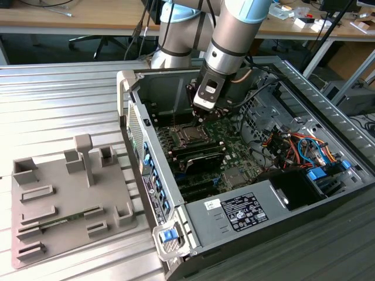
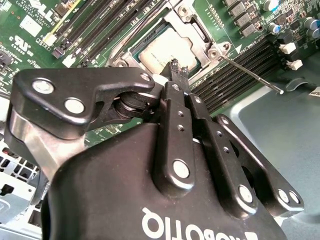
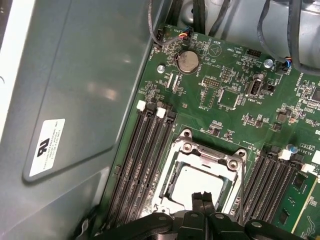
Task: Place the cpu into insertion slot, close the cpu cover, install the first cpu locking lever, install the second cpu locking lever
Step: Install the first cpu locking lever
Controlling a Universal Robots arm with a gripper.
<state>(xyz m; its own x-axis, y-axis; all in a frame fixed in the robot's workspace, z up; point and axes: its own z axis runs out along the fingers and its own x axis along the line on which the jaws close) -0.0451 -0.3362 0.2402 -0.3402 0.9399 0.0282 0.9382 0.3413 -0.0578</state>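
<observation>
— Entry one, the gripper?
— Gripper (image 3: pixel 202 199): fingertips clenched together, nothing seen between them, poised over one edge of the insertion slot (image 1: pixel 188 133).
— The cpu?
— Cpu (image 3: pixel 196 184): seated flat in the insertion slot on the green motherboard (image 3: pixel 225 90). Cpu cover (image 3: pixel 210 156): lowered around it.
— Levers?
— One thin locking lever (image 2: pixel 250 74): stands upright from the socket corner.

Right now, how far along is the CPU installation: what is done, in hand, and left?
Done: the cpu is seated, with the cpu cover lowered over it. In hand: the shut gripper holds nothing; its tips are at the cover's edge. Left: one locking lever stands upright, apparently not latched.
</observation>
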